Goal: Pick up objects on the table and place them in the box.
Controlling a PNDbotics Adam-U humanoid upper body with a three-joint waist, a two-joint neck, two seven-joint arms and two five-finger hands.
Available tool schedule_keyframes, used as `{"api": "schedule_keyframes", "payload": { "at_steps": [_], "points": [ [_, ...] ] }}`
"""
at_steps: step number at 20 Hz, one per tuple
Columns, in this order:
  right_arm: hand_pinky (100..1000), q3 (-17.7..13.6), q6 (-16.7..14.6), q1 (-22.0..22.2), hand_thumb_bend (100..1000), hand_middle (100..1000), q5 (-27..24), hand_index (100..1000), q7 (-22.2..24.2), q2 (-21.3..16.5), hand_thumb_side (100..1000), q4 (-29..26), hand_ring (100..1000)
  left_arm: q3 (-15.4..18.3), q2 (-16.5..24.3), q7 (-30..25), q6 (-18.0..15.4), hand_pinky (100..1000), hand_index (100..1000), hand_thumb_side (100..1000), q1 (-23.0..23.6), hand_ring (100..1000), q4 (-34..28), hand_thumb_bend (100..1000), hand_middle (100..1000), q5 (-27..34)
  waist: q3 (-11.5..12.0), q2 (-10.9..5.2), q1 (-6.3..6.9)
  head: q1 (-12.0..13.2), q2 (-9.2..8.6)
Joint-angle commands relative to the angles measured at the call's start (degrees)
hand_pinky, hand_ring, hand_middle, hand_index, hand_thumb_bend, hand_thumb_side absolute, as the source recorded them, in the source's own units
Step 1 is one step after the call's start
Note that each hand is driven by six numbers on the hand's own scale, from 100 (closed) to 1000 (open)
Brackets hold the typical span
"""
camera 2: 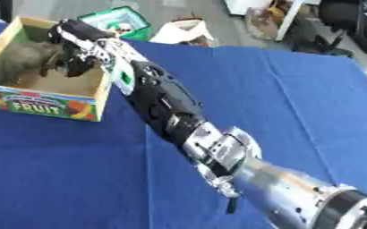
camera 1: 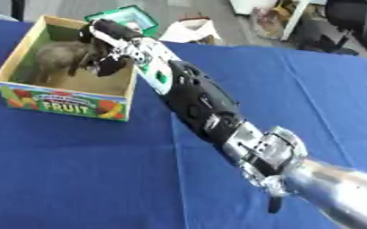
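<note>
tablecloth [camera 1: 77,179]: was plain blue
cardboard box [camera 1: 65,103]: was tan, colourful FRUIT print
lumpy object [camera 1: 57,58]: was grey-brown
right hand [camera 1: 104,53]: was black

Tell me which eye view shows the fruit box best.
The left eye view: the whole fruit box shows, all four walls and its printed front. In the right eye view the picture's left edge cuts off its left side. The right hand reaches into it.

**A lab or workshop room with a test table**

A table spread with a blue cloth [camera 1: 77,179] serves as the work surface, with a cardboard fruit box [camera 1: 65,100] on it as a prop. Behind it lies a bare grey floor [camera 1: 241,31] strewn with clutter: a green bin [camera 2: 124,20], a white bag [camera 2: 185,31], and white furniture legs [camera 2: 296,18] beside dark equipment [camera 2: 351,22], too blurred to name.
</note>
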Motion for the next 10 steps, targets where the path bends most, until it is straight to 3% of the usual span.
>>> {"api": "schedule_keyframes", "payload": {
  "at_steps": [1, 2, 3, 4, 10],
  "points": [
    [490, -0.76, 0.01, -0.94, 176, 625, 1.31, 790, -0.40, -0.49, 274, 0.22, 685, 0.06, 0.08, -0.24, -0.05, 597, 652, 600, -0.77, 495, -1.20, 256, 491, 0.23, -0.01, -0.87, 0.51, -0.19, -0.68],
    [575, -0.69, -0.43, -0.87, 228, 726, 1.42, 861, 0.72, -0.47, 387, 0.53, 765, 0.06, 0.08, -0.27, -0.04, 597, 652, 600, -0.75, 495, -1.19, 258, 491, 0.21, -0.05, -0.87, 0.49, -0.18, -0.70],
    [594, -0.66, -1.14, -0.90, 244, 743, 1.38, 872, 2.55, -0.54, 402, 0.72, 779, 0.07, 0.07, -0.30, -0.04, 597, 652, 600, -0.73, 495, -1.18, 258, 491, 0.20, -0.11, -0.89, 0.48, -0.19, -0.69],
    [660, -0.70, -1.83, -0.99, 316, 805, 1.29, 901, 4.27, -0.67, 458, 0.65, 829, 0.08, 0.07, -0.32, -0.03, 598, 652, 600, -0.70, 495, -1.17, 258, 491, 0.17, -0.20, -0.93, 0.46, -0.19, -0.66],
    [777, -1.34, -5.30, -1.87, 418, 895, -0.49, 947, 15.25, -2.17, 551, -0.91, 921, 0.10, 0.25, -0.46, 0.01, 598, 652, 602, -0.39, 496, -1.01, 260, 491, -0.03, -0.71, -1.26, 0.41, -0.15, -0.44]
  ]
}}
